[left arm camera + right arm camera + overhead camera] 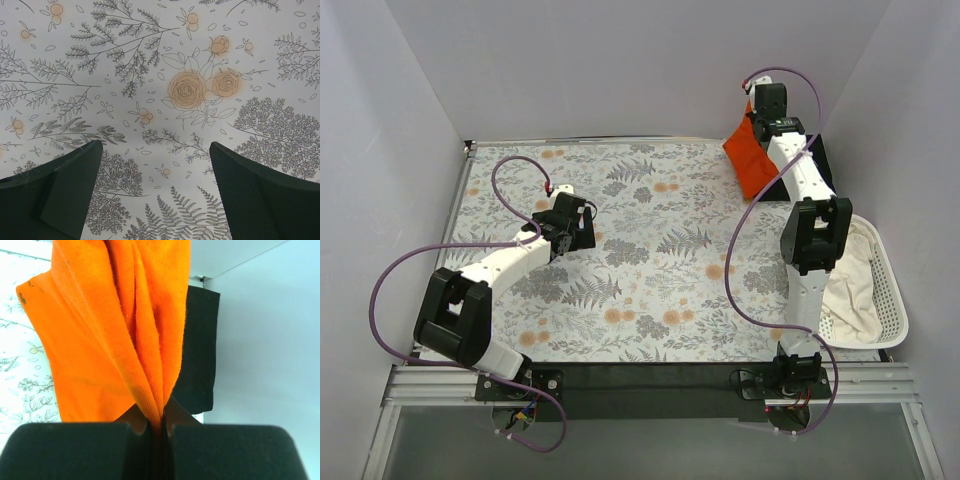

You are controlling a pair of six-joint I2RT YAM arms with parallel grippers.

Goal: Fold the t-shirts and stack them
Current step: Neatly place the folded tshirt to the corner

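Right gripper (159, 427) is at the far right corner of the table, with its fingers clamped tight on a pinched fold of the orange t-shirt (110, 340). The fabric fans out from the pinch in bunched pleats. From above, the shirt hangs off the gripper as a crumpled wedge, its lower end down by the floral table cover (650, 260).

The black t-shirt (200, 350) lies flat in the same corner, right behind the orange one and next to the side wall. The two overlap in view, but I can't tell if they touch.

Left gripper (155, 146) hovers over the left-centre of the table cover with its fingers spread wide and nothing between them. Only the printed roses and ferns show below it. It's well apart from both shirts.

A white slatted basket (892, 300) sits at the right table edge beside the right arm, with a white cloth (850, 285) heaped inside.

Purple cables (390, 290) loop along both arms.

There's no legible print on the shirts, and any marking on the arm housings is too small to read.
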